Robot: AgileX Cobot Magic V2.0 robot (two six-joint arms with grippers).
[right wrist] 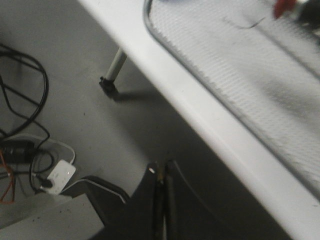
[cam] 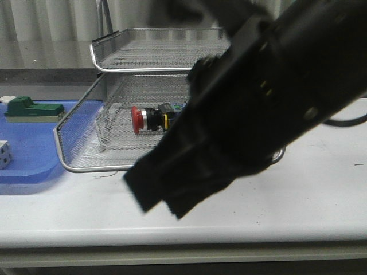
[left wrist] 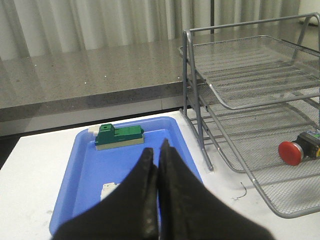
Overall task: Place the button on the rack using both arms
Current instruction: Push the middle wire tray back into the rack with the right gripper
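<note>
The button (cam: 150,119) lies on its side in the lower pulled-out tier of the rack (cam: 74,150), red head to the left. The right gripper (cam: 153,200) fills the near view, hiding the rack's right half; its fingers (right wrist: 150,200) are pressed together, holding nothing. Left of the rack, a blue tray (left wrist: 85,175) carries a green-and-beige block (left wrist: 119,137) and a white cube (cam: 4,153). The left gripper (left wrist: 159,150) is held up short of the tray, fingers together. Bare worktop (cam: 298,195) lies nearer.

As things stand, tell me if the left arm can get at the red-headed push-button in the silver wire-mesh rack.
Probably yes. The button lies in the rack's pulled-out lower tier, open from above, with nothing between it and the left gripper, whose jaws are shut.
</note>
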